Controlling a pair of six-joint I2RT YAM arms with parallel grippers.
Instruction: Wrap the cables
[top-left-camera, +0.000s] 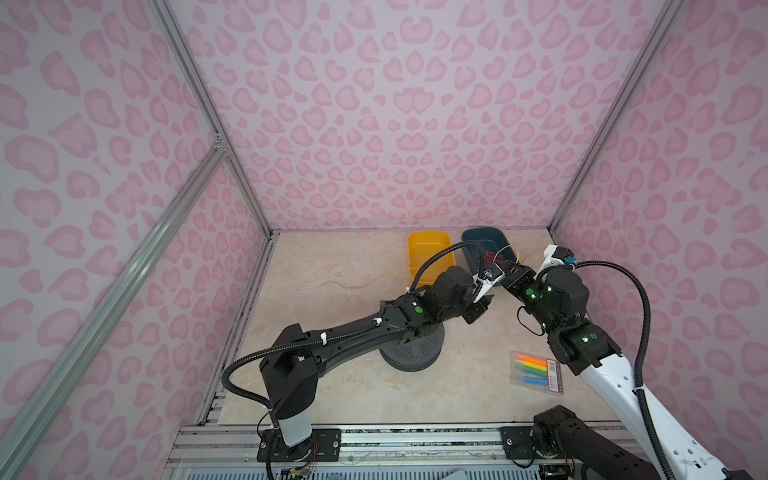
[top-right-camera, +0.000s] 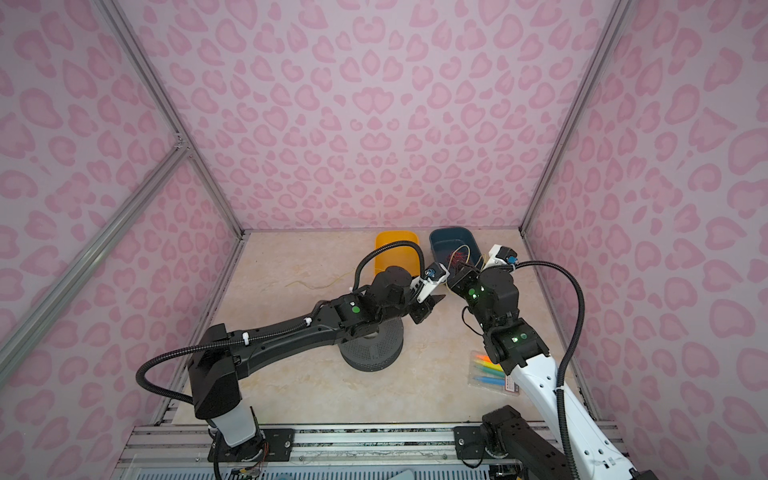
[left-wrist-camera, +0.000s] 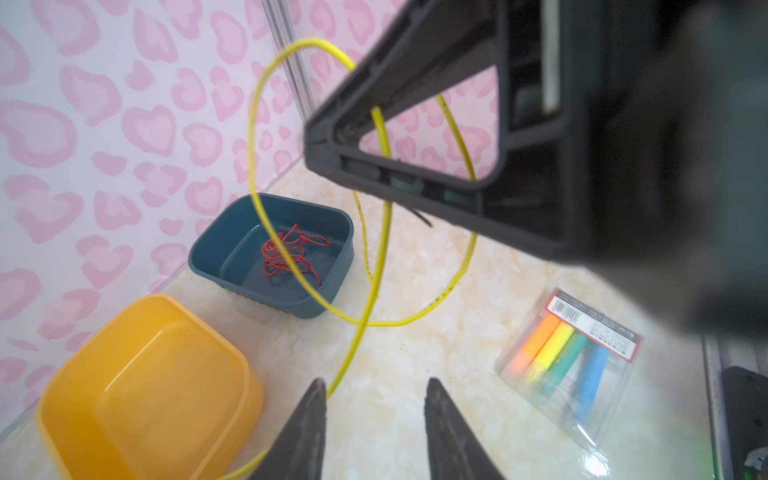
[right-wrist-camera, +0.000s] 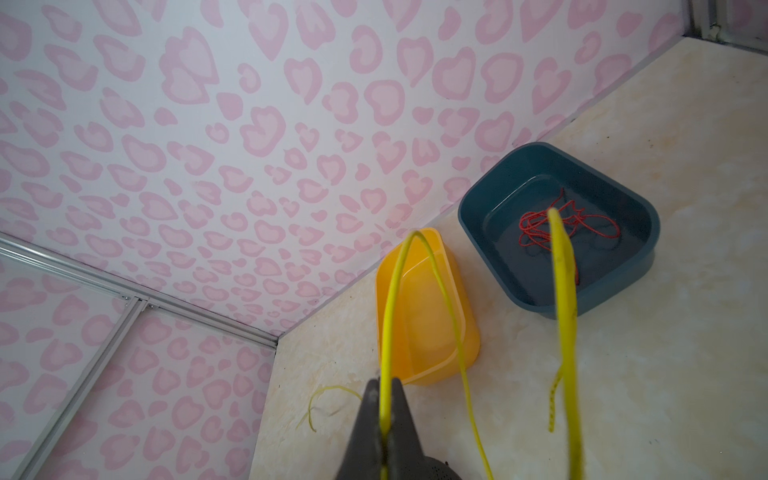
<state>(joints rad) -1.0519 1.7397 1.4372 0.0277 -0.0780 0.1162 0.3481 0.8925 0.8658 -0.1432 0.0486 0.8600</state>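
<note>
Yellow and very thin, the yellow wire (right-wrist-camera: 565, 311) hangs in open loops in the air just on the near side of the blue tub (left-wrist-camera: 266, 301), above the table (left-wrist-camera: 478, 291) rather than on it. The right gripper (right-wrist-camera: 385, 386) is clenched on one strand, tips pressed together, with the wire rising out of the pinch and arching over. From that hold a few wide coils sag and cross one another in front of the tub. The left gripper (left-wrist-camera: 376, 386) stands released beside them, jaws apart. One strand runs down between them, close against one fingertip, but is not pinched.

The wire looks light and springy. Its coils would likely spring open if let go, and so slim a strand could slip from jaws that do not close fully. The better hold, I judge, is the strand already between the left jaws, or where the loops cross.

Inside the tub lies a tangle of red wires (left-wrist-camera: 291, 257), untouched. An empty orange tub (left-wrist-camera: 145, 395) stands just beside the blue one. A pack of markers (left-wrist-camera: 569, 357) lies well apart from it.
</note>
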